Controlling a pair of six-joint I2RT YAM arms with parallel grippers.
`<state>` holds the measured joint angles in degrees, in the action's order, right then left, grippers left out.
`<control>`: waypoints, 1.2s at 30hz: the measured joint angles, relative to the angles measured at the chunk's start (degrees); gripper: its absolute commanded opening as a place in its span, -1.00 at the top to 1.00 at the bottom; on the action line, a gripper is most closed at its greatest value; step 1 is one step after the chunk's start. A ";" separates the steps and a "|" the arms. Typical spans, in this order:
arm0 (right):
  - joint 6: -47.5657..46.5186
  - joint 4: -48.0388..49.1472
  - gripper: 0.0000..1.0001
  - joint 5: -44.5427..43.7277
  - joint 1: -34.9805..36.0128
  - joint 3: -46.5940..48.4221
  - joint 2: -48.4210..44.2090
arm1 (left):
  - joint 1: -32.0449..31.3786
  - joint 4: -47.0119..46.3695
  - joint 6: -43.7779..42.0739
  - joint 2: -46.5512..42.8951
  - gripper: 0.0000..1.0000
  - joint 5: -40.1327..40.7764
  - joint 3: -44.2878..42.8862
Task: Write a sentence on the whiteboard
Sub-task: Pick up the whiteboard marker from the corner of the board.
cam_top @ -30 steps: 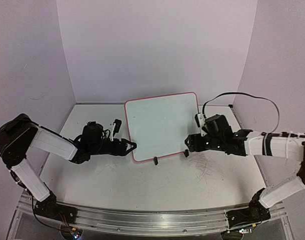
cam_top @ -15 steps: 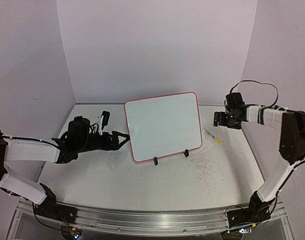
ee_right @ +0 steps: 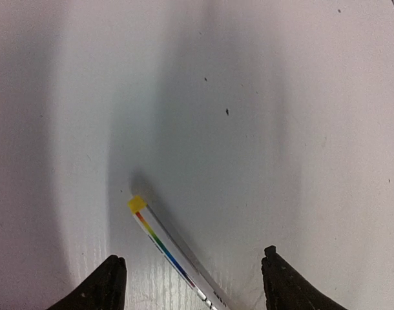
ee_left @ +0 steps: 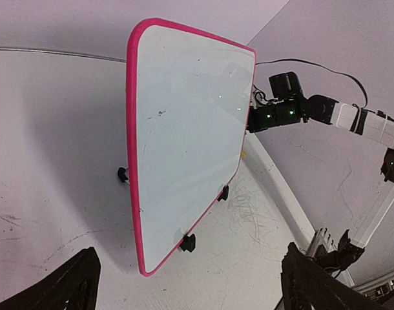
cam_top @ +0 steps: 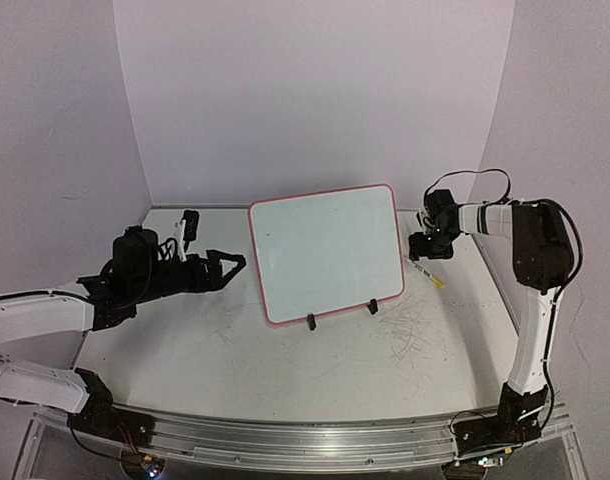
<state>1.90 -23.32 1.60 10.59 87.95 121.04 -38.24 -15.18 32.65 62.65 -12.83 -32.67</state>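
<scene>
Standing mid-table on black feet (ee_left: 187,243), whiteboard (cam_top: 327,252) leans back. Left gripper (cam_top: 233,268) left of it, apart, fingers spread. Right gripper (cam_top: 419,255) at its right — wrist view alone shows spread fingers either side of a yellow-tipped marker (ee_right: 168,255) lying flat.

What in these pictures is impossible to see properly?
Writing on the whiteboard: none legible in top or left wrist view; too faint or small.
Marker: lower end cut off by the right wrist view's bottom edge.
Stand: only feet show; board hides the rest.
</scene>
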 measured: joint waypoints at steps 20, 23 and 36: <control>-4.93 -2.57 0.54 2.28 0.09 3.29 4.97 | 0.00 10.65 -6.09 1.00 -0.99 4.30 -9.87; -5.22 -2.66 0.67 1.52 0.09 3.29 5.17 | 0.00 12.71 -5.51 1.05 -0.99 6.04 -10.47; -3.23 3.48 1.00 1.08 0.10 -2.17 2.65 | 0.03 21.50 3.98 -1.61 -0.82 7.89 -14.91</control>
<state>-1.33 -19.84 2.68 10.69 85.77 123.69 -38.21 6.32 36.63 61.05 -4.94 -47.58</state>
